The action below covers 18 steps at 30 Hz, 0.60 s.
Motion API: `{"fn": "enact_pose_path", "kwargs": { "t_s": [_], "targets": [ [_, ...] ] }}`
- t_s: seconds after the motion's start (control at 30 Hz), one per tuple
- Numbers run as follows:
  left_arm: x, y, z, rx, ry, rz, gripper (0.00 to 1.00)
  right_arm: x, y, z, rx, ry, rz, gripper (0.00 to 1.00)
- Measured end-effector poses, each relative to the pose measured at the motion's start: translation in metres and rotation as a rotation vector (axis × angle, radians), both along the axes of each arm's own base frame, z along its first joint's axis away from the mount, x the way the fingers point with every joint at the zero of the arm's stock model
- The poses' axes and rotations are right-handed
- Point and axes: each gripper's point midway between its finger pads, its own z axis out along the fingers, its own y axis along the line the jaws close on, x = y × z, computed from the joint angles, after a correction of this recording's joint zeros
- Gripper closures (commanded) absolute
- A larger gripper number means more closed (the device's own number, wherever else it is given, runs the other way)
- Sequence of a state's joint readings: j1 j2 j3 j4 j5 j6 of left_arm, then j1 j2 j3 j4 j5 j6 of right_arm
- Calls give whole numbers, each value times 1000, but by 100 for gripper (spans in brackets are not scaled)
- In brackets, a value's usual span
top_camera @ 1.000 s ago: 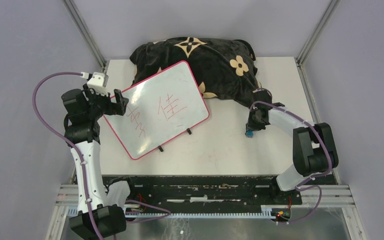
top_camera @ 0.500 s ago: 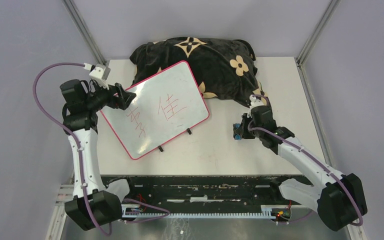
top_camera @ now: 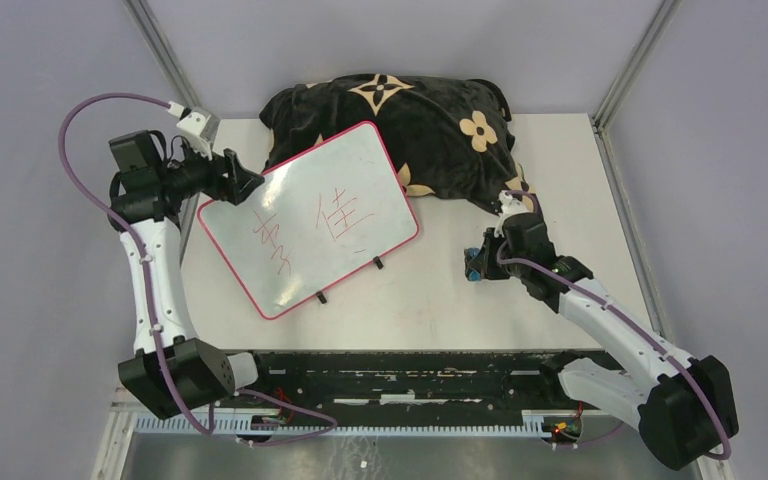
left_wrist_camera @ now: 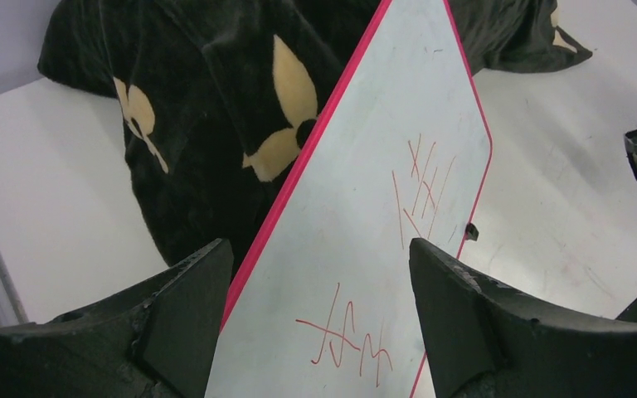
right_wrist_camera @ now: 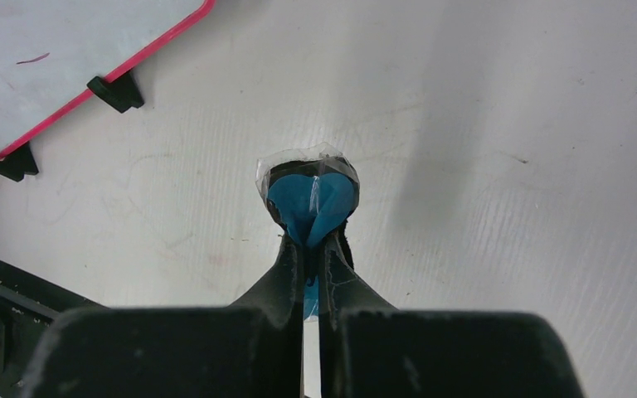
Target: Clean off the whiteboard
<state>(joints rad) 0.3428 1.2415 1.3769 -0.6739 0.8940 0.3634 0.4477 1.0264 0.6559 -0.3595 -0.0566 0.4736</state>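
A: Locating the large flat white whiteboard with the thin pink-red rim (top_camera: 310,225) against each tool. Where is it?

B: Left-centre of the white bench (top_camera: 440,310), turned at an angle. Its far corner overlaps the black cushion with cream flower prints (top_camera: 430,115). Two small black feet (top_camera: 322,297) sit on its near-right edge. Red handwritten marks (top_camera: 340,215) on the face.

A: State of the left tool (top_camera: 250,185)?

B: Released, spread wide, at the board's far-left edge. In the wrist view the pink rim runs up between the two fingers (left_wrist_camera: 191,307), one on the cushion side and one over the white face. Cannot tell if either touches the board.

A: And the right tool (top_camera: 475,265)?

B: Clenched on a small blue pad under clear film (right_wrist_camera: 311,195), over bare bench. It is apart from the board, to the right of its right-hand corner and near the cushion's front edge.

A: Anything unclear?

B: The marks are two Chinese characters, the left one hard to read. The left wrist view cuts the board off at the bottom. The right wrist view shows only one board corner with both feet. Pad material, and whether it touches the bench: cannot tell. In the top view the pad is just a blue speck.
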Motion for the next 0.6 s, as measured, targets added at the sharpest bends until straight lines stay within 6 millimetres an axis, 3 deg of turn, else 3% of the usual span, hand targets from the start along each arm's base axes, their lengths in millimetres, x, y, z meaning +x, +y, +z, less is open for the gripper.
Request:
{"fn": "enact_pose_path", "kwargs": {
  "t_s": [0.13, 0.43, 0.6],
  "targets": [
    [1, 17, -13, -16, 39, 17, 17, -2, 3, 1, 10, 1, 15, 99],
    [1, 90, -33, -163, 112, 42, 19, -5, 9, 2, 35, 10, 44, 98],
    [-12, 88, -52, -148, 146, -35, 22, -7, 13, 2, 43, 17, 60, 98]
  ]
}}
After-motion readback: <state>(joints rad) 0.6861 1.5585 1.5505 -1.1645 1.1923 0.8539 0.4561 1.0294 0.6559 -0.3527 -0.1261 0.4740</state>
